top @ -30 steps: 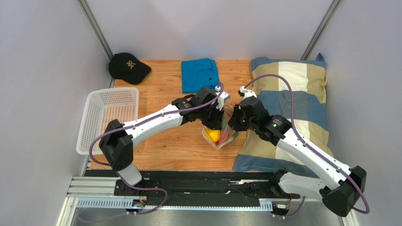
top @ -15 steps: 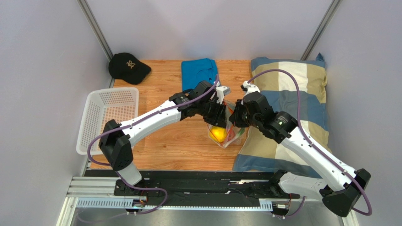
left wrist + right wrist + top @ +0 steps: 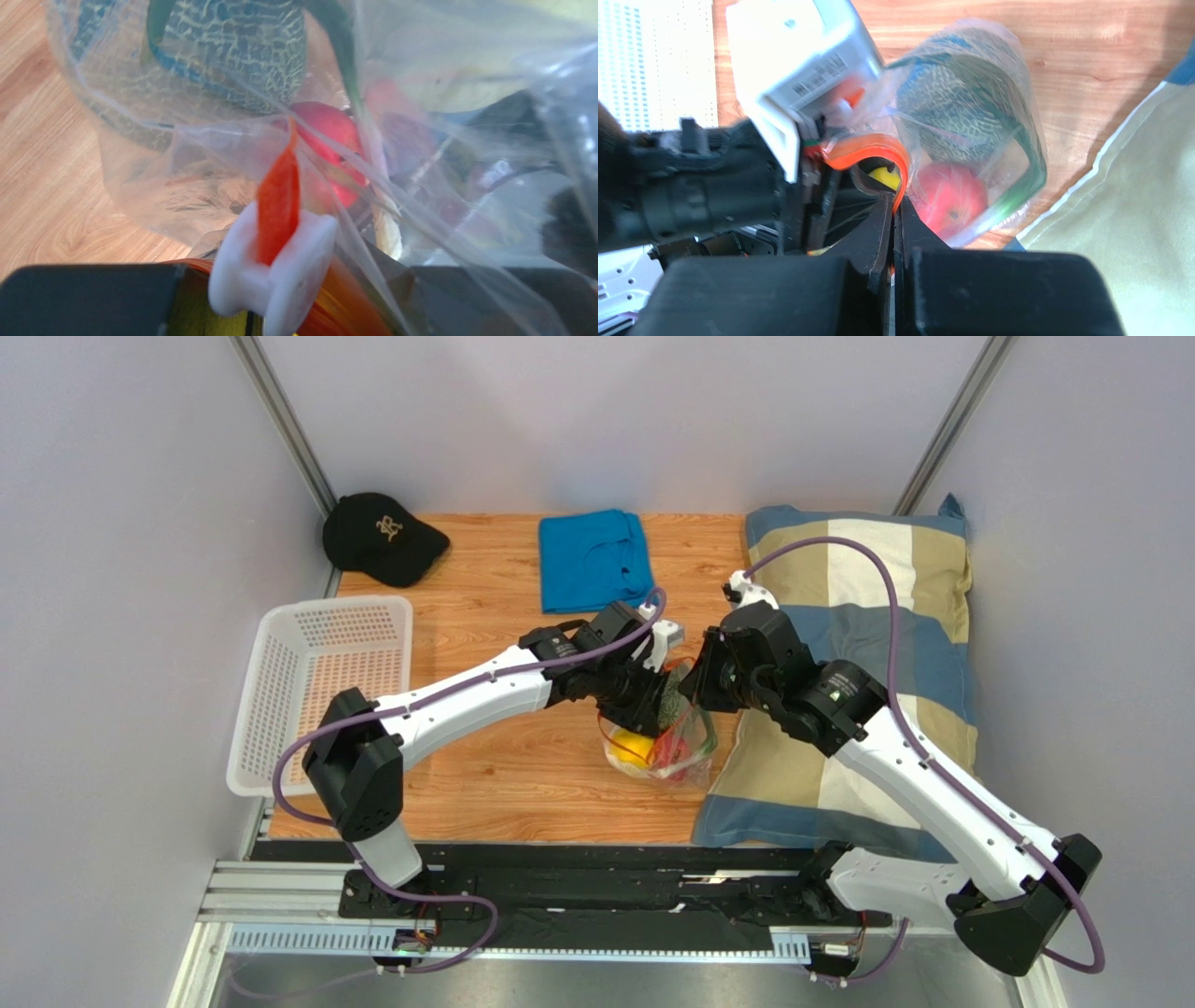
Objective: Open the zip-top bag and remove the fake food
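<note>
Enclosing at least four toys [image 3: 948, 126]: one bag [image 3: 980, 35]

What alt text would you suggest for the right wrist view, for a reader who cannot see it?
The right gripper, jaws shut, pinches the orange-red zip strip of a clear zip-top bag. Inside are a grey-green netted ball, a red fruit, a yellow fruit and a green-and-white stalk; the left arm crowds in beside it.
</note>
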Robot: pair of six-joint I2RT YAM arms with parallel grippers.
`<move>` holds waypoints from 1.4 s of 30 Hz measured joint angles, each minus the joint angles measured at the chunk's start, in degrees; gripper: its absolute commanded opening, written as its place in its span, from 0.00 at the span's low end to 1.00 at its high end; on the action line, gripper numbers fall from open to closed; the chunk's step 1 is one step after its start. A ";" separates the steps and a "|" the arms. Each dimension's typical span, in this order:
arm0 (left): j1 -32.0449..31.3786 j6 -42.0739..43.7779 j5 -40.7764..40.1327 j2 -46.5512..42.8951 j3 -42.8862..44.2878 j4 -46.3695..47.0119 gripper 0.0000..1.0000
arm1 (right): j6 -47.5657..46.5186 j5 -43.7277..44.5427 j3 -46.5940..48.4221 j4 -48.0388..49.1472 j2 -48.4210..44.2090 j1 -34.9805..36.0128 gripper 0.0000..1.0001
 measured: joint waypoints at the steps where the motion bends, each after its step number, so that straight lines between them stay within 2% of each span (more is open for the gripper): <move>1: -0.09 0.20 -0.52 0.13 -0.02 -0.20 0.00 | 0.00 0.07 0.39 0.00 0.35 0.00 0.00; 6: -0.28 1.14 -1.88 1.70 0.09 -1.99 0.00 | -0.07 -1.38 2.78 0.07 3.41 -0.11 0.00; 10: -0.46 1.29 -1.99 3.15 0.07 -2.34 0.13 | -0.26 -1.81 3.08 -0.02 3.91 -0.09 0.00; 14: -0.50 1.55 -1.92 2.93 -0.61 -0.98 0.21 | -0.20 -1.66 2.05 0.04 2.34 -0.09 0.00; 18: -0.55 1.81 -1.22 2.93 -1.33 -0.04 0.39 | 0.44 -2.10 -0.55 0.07 -0.17 -0.11 0.00; 24: -0.83 2.43 -0.26 2.93 -3.32 2.67 0.52 | 1.49 -2.29 -2.67 0.07 -1.70 -0.22 0.00; 29: -0.83 2.49 -0.11 2.93 -4.48 3.96 0.49 | 1.70 -2.34 -2.95 0.13 -1.75 -0.22 0.00; 31: -0.83 2.45 0.02 2.93 -4.66 4.26 0.41 | 1.70 -2.34 -3.13 0.13 -1.77 -0.22 0.00; 33: -0.83 2.29 0.07 2.82 -5.01 4.81 0.26 | 1.70 -2.34 -3.26 0.09 -1.77 -0.22 0.00; 36: -0.83 2.21 -0.22 1.99 -6.43 5.86 0.10 | 1.68 -2.29 -3.26 0.02 -1.77 -0.22 0.00; 42: -1.27 2.23 -1.90 -3.48 -8.81 5.62 0.00 | 1.66 -1.55 -3.28 -0.02 -1.66 -0.26 0.00</move>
